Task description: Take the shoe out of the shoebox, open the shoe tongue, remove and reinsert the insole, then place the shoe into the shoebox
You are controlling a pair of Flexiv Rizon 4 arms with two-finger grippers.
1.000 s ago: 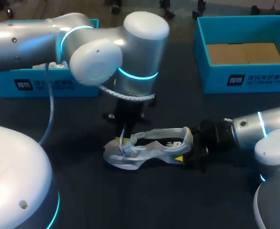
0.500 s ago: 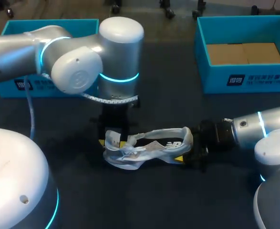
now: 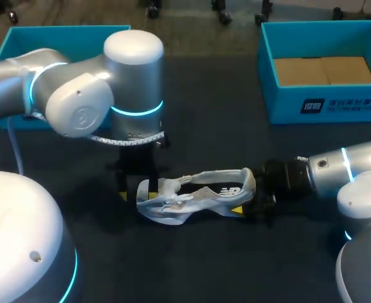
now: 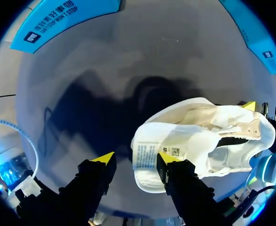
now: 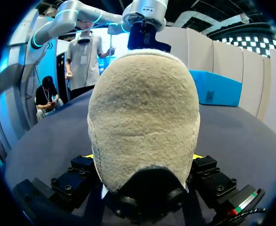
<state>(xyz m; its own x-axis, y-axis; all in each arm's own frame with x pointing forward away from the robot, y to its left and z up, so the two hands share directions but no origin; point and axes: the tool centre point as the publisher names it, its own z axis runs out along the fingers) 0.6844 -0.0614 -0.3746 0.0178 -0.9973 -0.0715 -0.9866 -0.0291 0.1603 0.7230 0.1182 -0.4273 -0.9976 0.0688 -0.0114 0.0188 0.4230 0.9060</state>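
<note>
A white shoe point(image 3: 194, 197) stands upright on the dark table, toe toward my left arm. My right gripper point(image 3: 251, 201) is shut on the shoe's heel point(image 5: 142, 117), which sits between its two fingers and hides most of the wrist view ahead. My left gripper point(image 3: 134, 189) hangs over the toe end, open. In the left wrist view the left gripper point(image 4: 135, 159) stands with fingers apart, and the raised tongue point(image 4: 146, 154) with its printed label rests against one fingertip point(image 4: 168, 158) only. The shoe's opening point(image 4: 222, 136) faces up.
A blue shoebox point(image 3: 324, 104) with a brown cardboard bottom stands at the back right. A second blue box point(image 3: 21, 38) sits at the back left, partly behind my left arm. Bare dark table lies in front of the shoe.
My left gripper has opened and let go of the tongue, and the left arm has swung to the left. The shoe and my right gripper have stayed put.
</note>
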